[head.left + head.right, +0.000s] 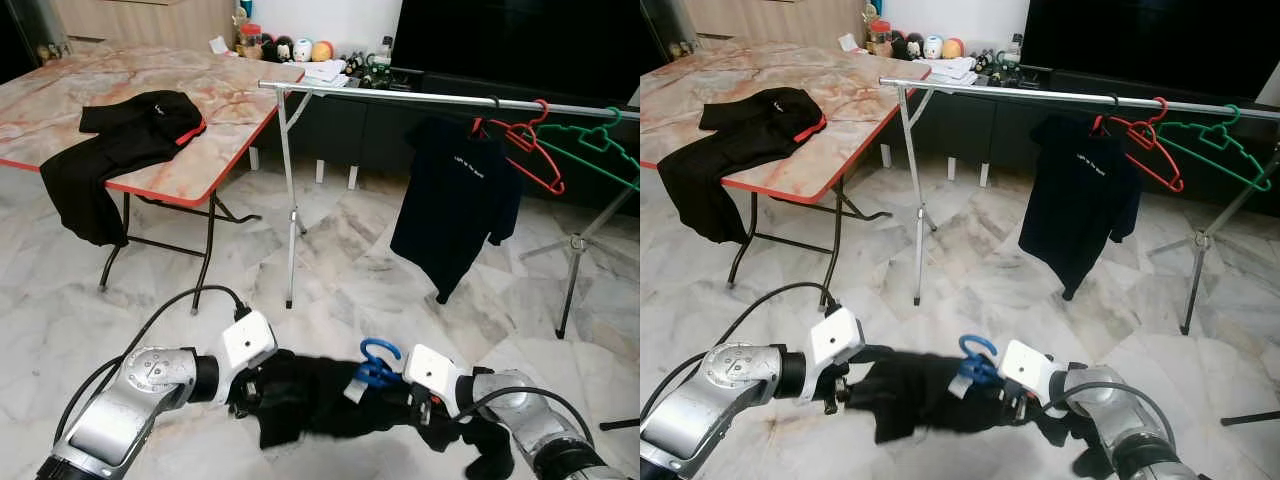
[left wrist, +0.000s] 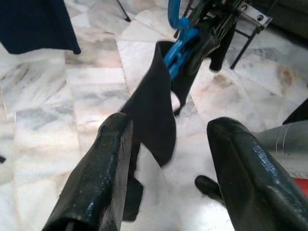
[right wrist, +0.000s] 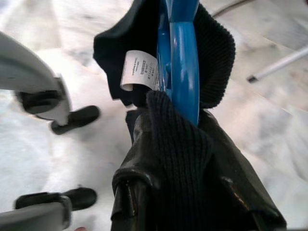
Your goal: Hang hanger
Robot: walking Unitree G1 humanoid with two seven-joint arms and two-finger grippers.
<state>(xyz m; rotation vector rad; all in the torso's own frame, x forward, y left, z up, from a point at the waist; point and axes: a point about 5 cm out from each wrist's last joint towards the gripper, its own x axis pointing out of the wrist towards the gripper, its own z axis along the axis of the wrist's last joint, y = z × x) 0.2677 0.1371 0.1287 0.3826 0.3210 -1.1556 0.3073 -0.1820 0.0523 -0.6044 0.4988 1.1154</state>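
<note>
Head views, step: I stand on marble before the clothes rail (image 1: 420,97), a black garment (image 1: 310,395) on its blue hanger (image 1: 378,362) held low between my two arms; by my judgement, the carry is under way and the hanging itself not yet begun.
Head views, count: one rail; on it one dark T-shirt (image 1: 455,195), one red hanger (image 1: 530,150), one green hanger (image 1: 600,145); one marble-topped table (image 1: 225,95) with one black garment (image 1: 120,150) draped over its edge.
Left wrist view, jaws: my left gripper (image 2: 168,163) stands with fingers apart, a fold of the black garment hanging between them; one finger looks to touch the cloth, nothing is clamped.
Right wrist view, jaws: my right gripper (image 3: 187,168) is closed on the knitted collar and the blue hanger's neck, a white label (image 3: 139,72) just beside.
Next move: in my judgement, lift the hook above the rail, find a bare stretch beside the hung hangers, keep the cloth from snagging.
</note>
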